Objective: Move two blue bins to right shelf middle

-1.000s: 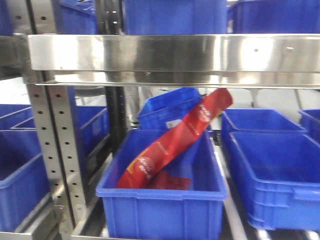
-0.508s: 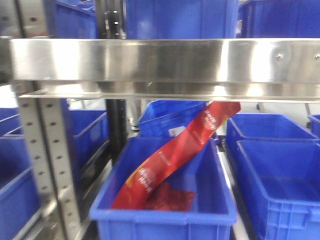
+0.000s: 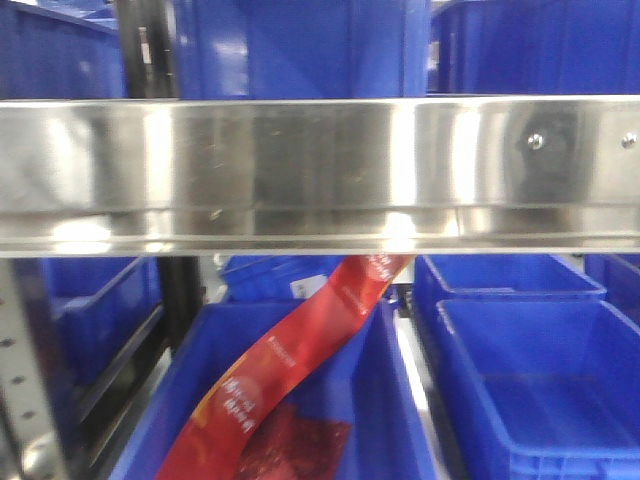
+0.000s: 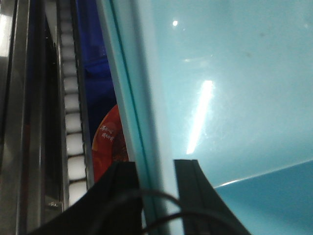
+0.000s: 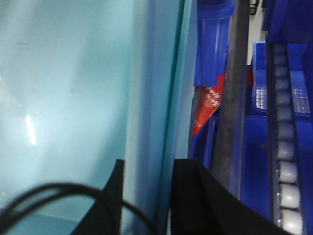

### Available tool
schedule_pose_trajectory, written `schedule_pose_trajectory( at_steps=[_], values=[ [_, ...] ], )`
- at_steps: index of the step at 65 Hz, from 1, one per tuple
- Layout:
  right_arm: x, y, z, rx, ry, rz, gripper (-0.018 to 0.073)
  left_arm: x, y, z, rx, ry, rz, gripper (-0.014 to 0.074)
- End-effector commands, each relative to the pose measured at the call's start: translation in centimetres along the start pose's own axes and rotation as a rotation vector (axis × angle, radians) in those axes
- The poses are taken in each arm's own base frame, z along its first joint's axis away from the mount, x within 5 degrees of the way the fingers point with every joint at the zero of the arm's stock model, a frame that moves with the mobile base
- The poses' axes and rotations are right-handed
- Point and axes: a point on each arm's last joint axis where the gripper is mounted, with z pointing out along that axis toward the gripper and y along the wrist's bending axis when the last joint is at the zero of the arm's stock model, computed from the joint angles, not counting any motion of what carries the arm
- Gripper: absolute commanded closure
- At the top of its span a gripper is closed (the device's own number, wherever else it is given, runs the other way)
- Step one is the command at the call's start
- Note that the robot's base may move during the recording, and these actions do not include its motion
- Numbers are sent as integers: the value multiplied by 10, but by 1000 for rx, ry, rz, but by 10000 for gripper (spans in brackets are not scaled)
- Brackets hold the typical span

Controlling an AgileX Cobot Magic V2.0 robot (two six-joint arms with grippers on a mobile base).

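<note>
A pale sky-blue bin (image 4: 230,83) fills the left wrist view, and its smooth inner wall and thick rim (image 4: 146,147) run up the frame. My left gripper (image 4: 155,169) is shut on that rim, one black finger on each side. The right wrist view shows the same kind of pale blue bin (image 5: 63,88), with my right gripper (image 5: 146,169) shut on its rim (image 5: 151,122). I cannot tell whether this is one bin or a nested pair. The wide shiny steel rail of the right shelf middle (image 3: 320,170), with small bolts (image 3: 537,141), spans the front view. Neither bin nor grippers show there.
Below the rail, a dark royal-blue bin (image 3: 390,400) holds a long red snack bag (image 3: 290,370), and another dark blue bin (image 3: 530,380) stands to its right. More dark blue bins sit above the rail. White roller tracks (image 4: 73,122) (image 5: 286,147) run beside the pale bin.
The front view has closed in on the steel rail, which now looks larger and spans the full width. The perforated post has slid off to the left and the bins below sit lower.
</note>
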Motion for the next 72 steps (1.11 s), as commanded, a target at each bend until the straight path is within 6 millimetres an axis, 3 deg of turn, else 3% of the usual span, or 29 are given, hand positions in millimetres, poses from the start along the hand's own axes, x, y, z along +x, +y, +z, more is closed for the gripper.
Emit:
schedule_pose_trajectory(
  at_steps=[1, 72],
  values=[
    [-14, 5, -13, -46, -137, 9, 712, -5, -9, -14, 77, -76, 13, 707],
    [-14, 5, -13, -46, -137, 9, 712, -5, -9, -14, 77, -76, 13, 707]
  ],
)
